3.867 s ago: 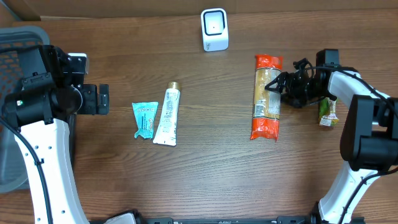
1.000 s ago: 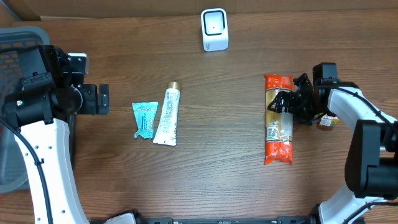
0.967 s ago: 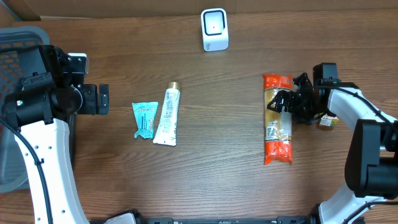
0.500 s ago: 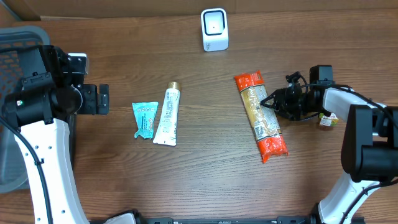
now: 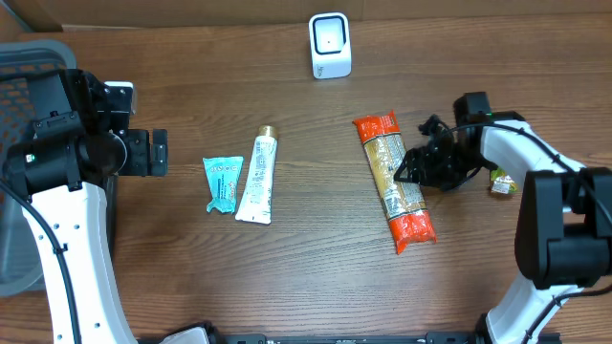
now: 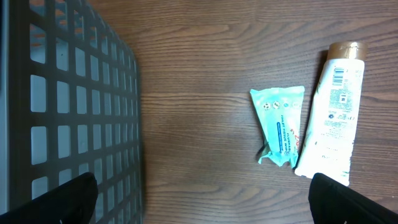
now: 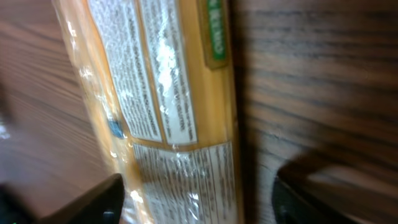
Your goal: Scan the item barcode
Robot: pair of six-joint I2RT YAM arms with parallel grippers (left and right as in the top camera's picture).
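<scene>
Right gripper (image 5: pixel 409 164) has just dragged the long clear plastic pasta packet with orange-red ends (image 5: pixel 386 167) over and skewed it. Jaws spread, straddling it, no pinch. Packet flat under the fingers, white box scanner (image 5: pixel 330 45) well away: nothing scanned yet.

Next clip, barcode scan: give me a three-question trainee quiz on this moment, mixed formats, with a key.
1. True or false: the left gripper is open and holds nothing.
2. Which item lies between the open fingers of the right gripper? A. tube B. pasta pack C. sachet
3. Fill in: the sachet lies right beside the ___.

Key: 1 true; 2 B; 3 tube.
</scene>
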